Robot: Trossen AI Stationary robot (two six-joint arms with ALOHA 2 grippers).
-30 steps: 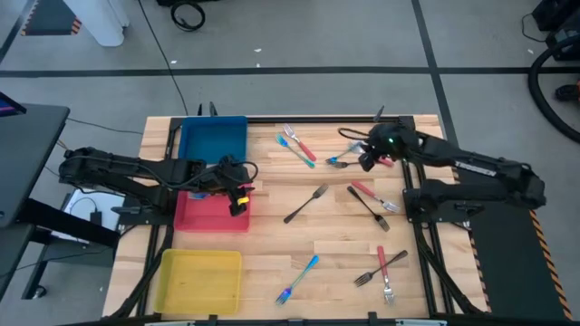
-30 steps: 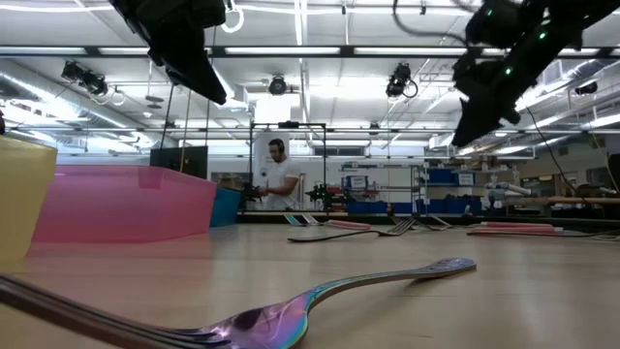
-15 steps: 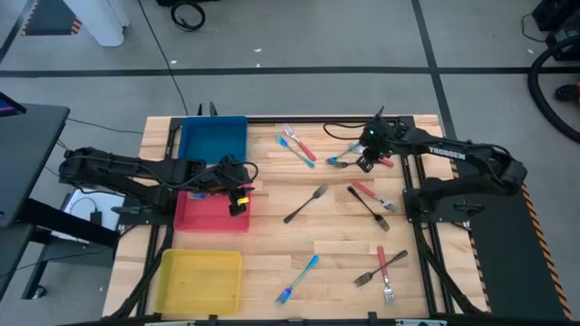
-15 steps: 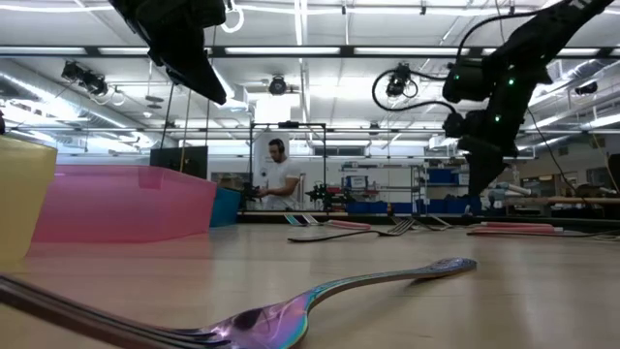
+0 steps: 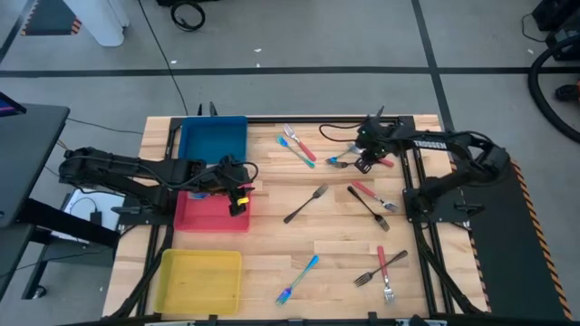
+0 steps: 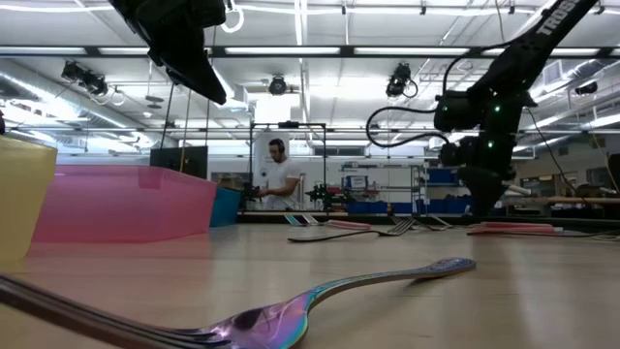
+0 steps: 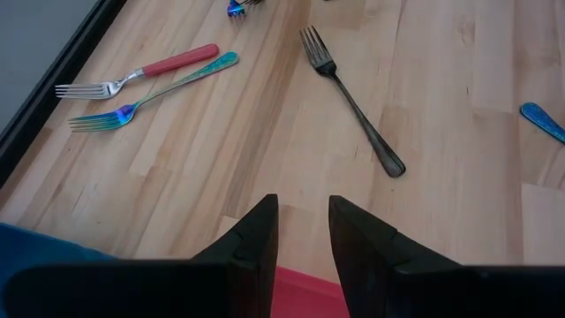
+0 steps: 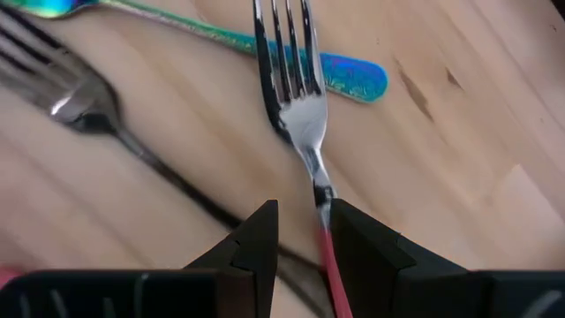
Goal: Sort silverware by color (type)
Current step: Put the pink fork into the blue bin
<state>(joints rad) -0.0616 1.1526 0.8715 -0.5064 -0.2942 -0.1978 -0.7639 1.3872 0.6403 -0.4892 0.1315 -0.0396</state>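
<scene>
Table point(image 5: 326, 235) pale wood, matt; fork point(image 8: 296, 97) glossy metal, red handle.

Black jointed arms, looping cables

Left gripper point(image 7: 303, 231) fingers parted — dark fork point(image 7: 350, 99), red-handled fork point(image 7: 141, 75), table point(image 7: 441, 194)

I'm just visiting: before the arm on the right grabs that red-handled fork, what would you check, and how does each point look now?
1. right gripper over the red-handled fork: ok.
2. Its jaws open: ok, a gap shows.
3. Fork centred in that gap: not ok, the neck lies under one finger.
4. Neighbours clear: not ok, the blue-handled fork lies under the tines.
5. red tray reachable: cannot tell; left gripper hangs at its edge.
</scene>
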